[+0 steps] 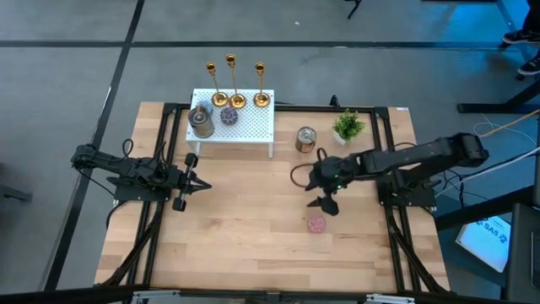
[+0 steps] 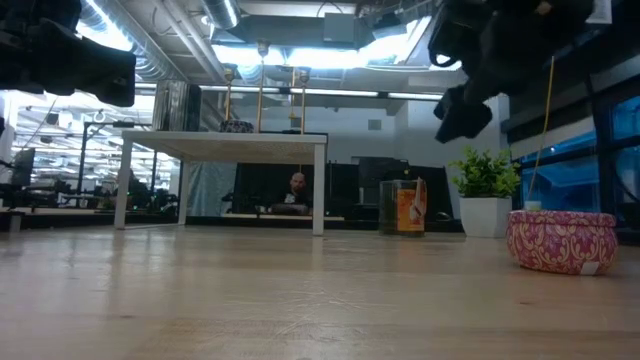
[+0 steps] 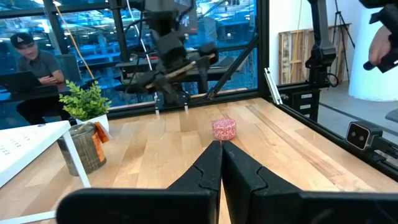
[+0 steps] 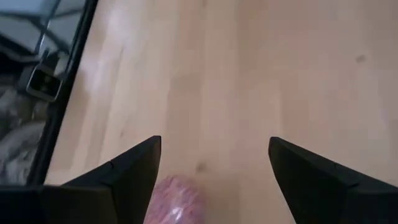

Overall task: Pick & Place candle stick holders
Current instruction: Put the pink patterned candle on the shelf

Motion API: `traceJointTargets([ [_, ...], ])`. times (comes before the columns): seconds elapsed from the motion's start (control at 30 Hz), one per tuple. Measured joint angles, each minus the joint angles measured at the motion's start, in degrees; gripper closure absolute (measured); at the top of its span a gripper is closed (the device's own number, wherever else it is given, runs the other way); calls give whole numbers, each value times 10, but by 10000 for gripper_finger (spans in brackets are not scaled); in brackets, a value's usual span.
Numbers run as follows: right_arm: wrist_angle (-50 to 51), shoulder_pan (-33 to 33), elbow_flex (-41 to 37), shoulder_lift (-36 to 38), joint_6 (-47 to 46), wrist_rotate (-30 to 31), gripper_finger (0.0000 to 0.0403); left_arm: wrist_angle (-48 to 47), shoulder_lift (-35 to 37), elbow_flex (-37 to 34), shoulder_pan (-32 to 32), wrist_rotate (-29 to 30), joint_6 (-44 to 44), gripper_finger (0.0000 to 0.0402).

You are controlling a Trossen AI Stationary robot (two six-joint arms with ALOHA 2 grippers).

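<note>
Small round pink speckled tin point(image 2: 561, 240) sits nearest on the wooden surface point(image 1: 253, 228). My right tool point(image 1: 324, 192) hangs over it, fingers spread, holding nothing. Left tool point(image 1: 199, 182) waits at the left side, clenched, empty. I see three shiny gold candlesticks point(image 1: 237, 80) upright along the white perforated shelf's point(image 1: 245, 127) far edge.

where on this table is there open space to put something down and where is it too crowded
Bare wood runs along the table's near edge, and between the left gripper and the right gripper, in front of the white shelf. Crowded: the shelf top with the candle stick holders and tins; the can and plant; the pink tin near the right gripper.
</note>
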State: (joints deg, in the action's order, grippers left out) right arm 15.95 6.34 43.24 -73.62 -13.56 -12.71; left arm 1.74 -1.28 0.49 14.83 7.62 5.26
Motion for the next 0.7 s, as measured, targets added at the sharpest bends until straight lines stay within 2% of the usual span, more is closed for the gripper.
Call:
traceJointTargets([
  [0.2, 64, 53, 28, -20, 13, 17, 101, 0, 0, 0, 0, 0, 0, 396],
  [0.47, 78, 103, 31, -30, -10, 22, 98, 0, 0, 0, 0, 0, 0, 398],
  [0.53, 108, 116, 38, -34, -25, 24, 90, 0, 0, 0, 0, 0, 0, 396],
  [0.7, 182, 155, 82, -46, -40, 85, 56, 0, 0, 0, 0, 0, 0, 394],
])
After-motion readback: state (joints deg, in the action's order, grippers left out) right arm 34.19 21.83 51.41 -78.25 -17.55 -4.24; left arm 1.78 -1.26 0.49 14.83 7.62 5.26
